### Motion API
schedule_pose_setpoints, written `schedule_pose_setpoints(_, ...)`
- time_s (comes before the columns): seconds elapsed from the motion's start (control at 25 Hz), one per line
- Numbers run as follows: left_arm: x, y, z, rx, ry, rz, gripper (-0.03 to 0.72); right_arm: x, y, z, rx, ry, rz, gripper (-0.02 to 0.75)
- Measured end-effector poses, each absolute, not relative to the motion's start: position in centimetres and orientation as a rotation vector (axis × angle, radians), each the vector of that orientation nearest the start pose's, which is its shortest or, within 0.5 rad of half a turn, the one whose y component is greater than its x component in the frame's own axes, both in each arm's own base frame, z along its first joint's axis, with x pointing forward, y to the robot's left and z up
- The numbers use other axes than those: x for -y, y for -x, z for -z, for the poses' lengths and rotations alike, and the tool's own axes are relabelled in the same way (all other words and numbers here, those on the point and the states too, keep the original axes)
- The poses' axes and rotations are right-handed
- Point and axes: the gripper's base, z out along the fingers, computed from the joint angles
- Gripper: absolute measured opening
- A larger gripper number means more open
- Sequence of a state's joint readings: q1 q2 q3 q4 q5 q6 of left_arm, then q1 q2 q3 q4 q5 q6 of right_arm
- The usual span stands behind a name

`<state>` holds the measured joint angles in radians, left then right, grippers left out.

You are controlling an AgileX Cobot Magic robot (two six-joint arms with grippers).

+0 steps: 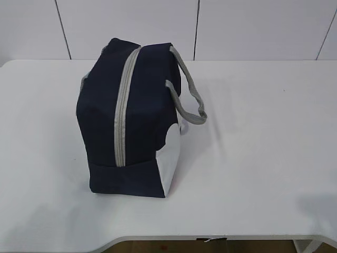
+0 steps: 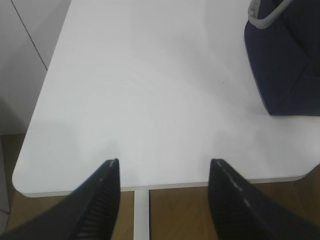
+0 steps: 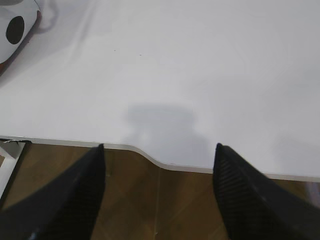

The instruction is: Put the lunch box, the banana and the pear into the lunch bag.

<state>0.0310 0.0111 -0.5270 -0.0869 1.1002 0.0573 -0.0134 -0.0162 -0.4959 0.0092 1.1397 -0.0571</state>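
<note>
The navy lunch bag [image 1: 131,121] stands on the white table [image 1: 253,158], left of centre. Its grey zipper [image 1: 122,113] runs over the top and down the front and looks shut. A grey strap handle [image 1: 190,92] hangs to its right, above the white side panel [image 1: 169,158]. A corner of the bag shows in the left wrist view [image 2: 287,60]. The lunch box, banana and pear are out of view. My left gripper [image 2: 164,162] is open and empty over the table's front edge. My right gripper [image 3: 159,146] is open and empty over the front edge too. Neither gripper shows in the exterior view.
The table's front edge has a curved notch [image 3: 150,155], with brown floor below it. A white thing with a black round spot [image 3: 15,27] sits at the top left of the right wrist view. White wall panels [image 1: 253,26] stand behind the table.
</note>
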Motion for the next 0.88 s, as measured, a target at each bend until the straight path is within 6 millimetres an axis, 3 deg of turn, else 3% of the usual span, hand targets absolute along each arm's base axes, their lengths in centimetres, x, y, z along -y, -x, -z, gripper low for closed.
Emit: schedule_pose_setpoints(0.88, 0.73, 0.80, -28.17, -2.066, -0.034, 0.050, 0.407, -0.09, 1.04, -26.96, -2.112, 0.047, 0.031, 0.537)
